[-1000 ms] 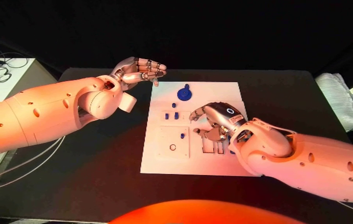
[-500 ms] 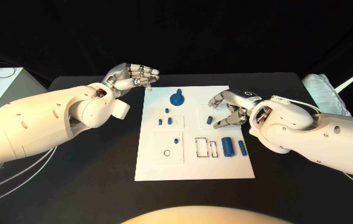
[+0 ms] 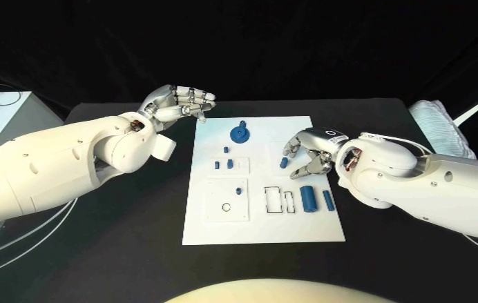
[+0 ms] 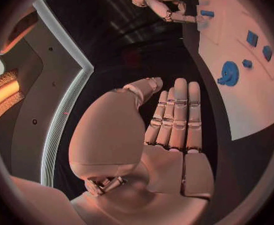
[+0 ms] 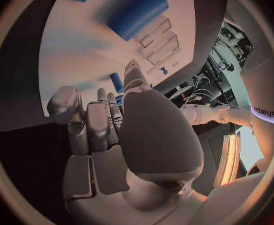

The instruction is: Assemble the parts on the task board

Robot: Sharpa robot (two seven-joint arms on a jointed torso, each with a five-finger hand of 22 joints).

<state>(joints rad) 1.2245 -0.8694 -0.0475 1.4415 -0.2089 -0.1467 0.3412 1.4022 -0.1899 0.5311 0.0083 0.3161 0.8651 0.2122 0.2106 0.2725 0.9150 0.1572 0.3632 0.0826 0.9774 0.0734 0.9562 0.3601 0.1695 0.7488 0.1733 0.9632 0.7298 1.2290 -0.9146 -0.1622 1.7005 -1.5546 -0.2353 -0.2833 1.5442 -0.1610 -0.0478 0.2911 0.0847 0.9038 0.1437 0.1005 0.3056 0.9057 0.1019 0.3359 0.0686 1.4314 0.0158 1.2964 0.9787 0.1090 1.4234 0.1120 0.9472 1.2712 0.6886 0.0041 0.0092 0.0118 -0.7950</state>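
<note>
Head view: my left hand [image 3: 182, 103] hangs over the black table [image 3: 119, 227] just off the far left corner of the task board [image 3: 261, 230], fingers curled in together, nothing in them. My right hand [image 3: 309, 152] is over the board's right half, fingertips angled down; a small blue peg [image 3: 284, 161] sits right at my fingertips, and I cannot tell from here whether I pinch it or only touch it. Nearer me than that hand lie two blue cylinders [image 3: 308, 196], side by side beside the rectangular slots [image 3: 278, 199]. Beyond and to the left of it is the round blue disc part [image 3: 240, 134]. Left wrist view: my palm and fingers [image 4: 176, 117] lie straight and close together, empty; the disc part [image 4: 229, 73] lies beyond the fingertips on the board [image 4: 249, 105]. Right wrist view: my fingers [image 5: 99, 120] bend toward the board [image 5: 68, 60], the blue peg [image 5: 116, 82] just past them; contact unclear. A large blue cylinder [image 5: 137, 12] lies farther out.
</note>
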